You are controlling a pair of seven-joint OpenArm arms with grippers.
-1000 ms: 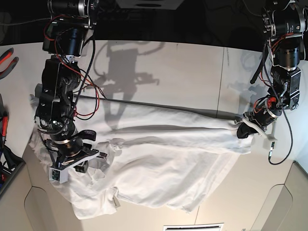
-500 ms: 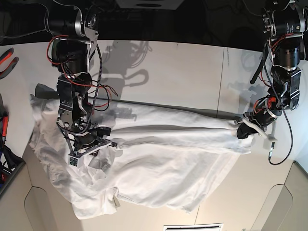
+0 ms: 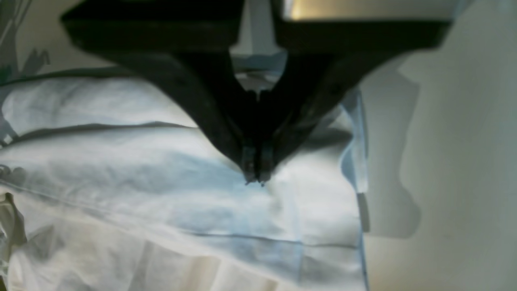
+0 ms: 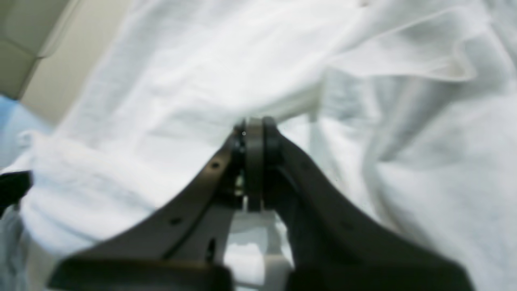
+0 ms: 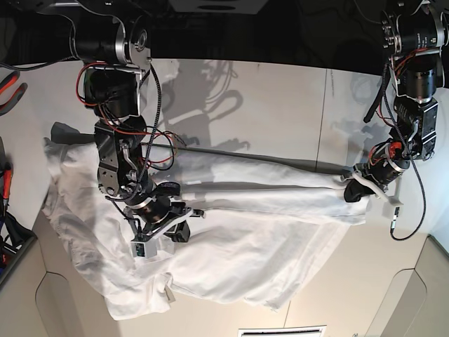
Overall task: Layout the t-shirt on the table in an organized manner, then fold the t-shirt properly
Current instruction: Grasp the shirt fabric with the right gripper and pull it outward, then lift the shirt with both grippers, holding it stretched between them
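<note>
1. While the t-shirt [image 5: 231, 239] lies spread and rumpled across the near half of the bench [image 5: 266, 105], one long fold of it runs sideways from the right arm's side to the left arm's side.
2. At the base view's right, the left pincer [image 5: 359, 188] is shut and rests on top of the end of that fold; in the left wrist view its dark fingers [image 3: 226, 121] meet at the tips, pressed into the cloth [image 3: 161, 194] near the hem edge.
3. At the base view's left, the right pincer [image 5: 168, 228] sits low over the shirt's middle-left part.
4. From the right wrist view, that pincer [image 4: 254, 129] is closed tight, tips together against the wrinkled cloth [image 4: 181, 81]; whether any cloth is pinched between them, I cannot tell.
5. Beyond the shirt, a thin dark seam line [image 5: 231, 151] crosses the bench.
</note>
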